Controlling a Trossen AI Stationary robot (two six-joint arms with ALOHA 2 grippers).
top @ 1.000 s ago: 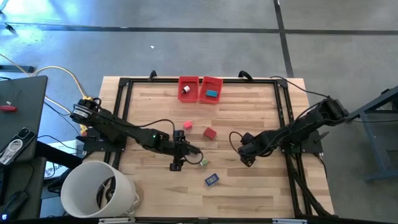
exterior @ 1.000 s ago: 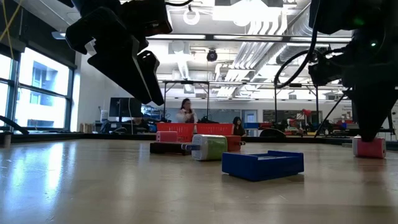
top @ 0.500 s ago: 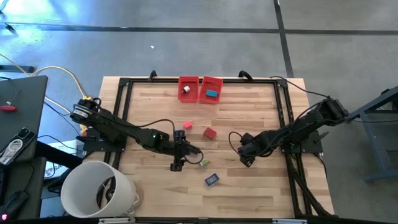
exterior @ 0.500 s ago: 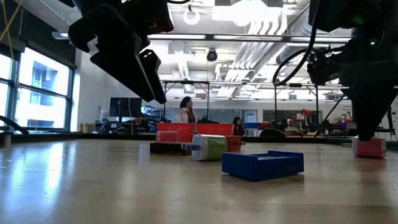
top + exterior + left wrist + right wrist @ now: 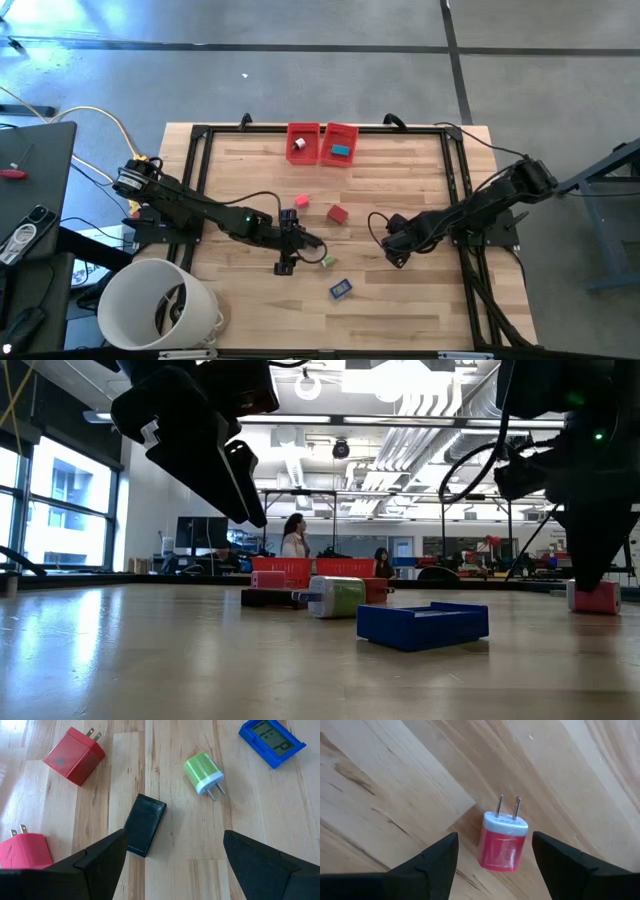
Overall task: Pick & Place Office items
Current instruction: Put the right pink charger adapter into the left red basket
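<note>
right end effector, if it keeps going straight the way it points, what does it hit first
Most likely the pink-red plug with the pale cap, lying on the table centred between the open right end effector's fingers; the remaining gap is unclear.

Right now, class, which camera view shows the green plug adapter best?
The left wrist view: the green plug adapter lies in full view, white cap and both prongs clear. The high view shows only a green speck; the low view shows it side-on; the right wrist view misses it.

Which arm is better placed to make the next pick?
Probably the right: its open gripper frames the pink charger lying between its fingers. The open left gripper hangs above the black block.
</note>
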